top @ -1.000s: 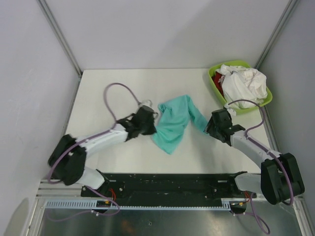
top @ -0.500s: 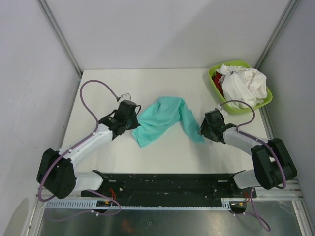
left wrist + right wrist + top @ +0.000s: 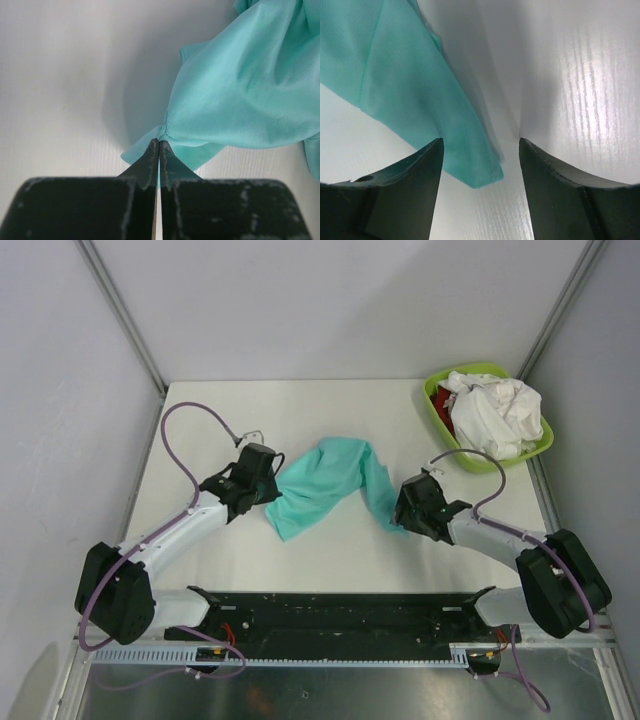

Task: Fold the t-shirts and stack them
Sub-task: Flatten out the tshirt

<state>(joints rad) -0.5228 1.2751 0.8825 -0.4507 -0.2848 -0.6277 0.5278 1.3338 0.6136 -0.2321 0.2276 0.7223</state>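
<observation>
A teal t-shirt (image 3: 330, 483) lies bunched in an arch across the middle of the white table (image 3: 200, 420). My left gripper (image 3: 268, 490) is shut on its left edge; in the left wrist view the cloth (image 3: 240, 95) fans out from the pinched fingertips (image 3: 159, 142). At the shirt's right end my right gripper (image 3: 398, 512) stands open. In the right wrist view a corner of the teal cloth (image 3: 470, 155) hangs between the spread fingers (image 3: 432, 165), touching neither. White and red t-shirts (image 3: 492, 412) are piled in the basin.
A lime-green plastic basin (image 3: 438, 418) sits at the table's back right corner. Grey walls and metal posts (image 3: 120, 315) close in the sides. The black mounting rail (image 3: 340, 612) runs along the near edge. Purple cables (image 3: 175, 435) loop above each arm.
My left gripper has dragged the shirt's edge leftward and now holds still. The right gripper has moved left and nearer along the shirt's right end, its jaws spread a little wider.
</observation>
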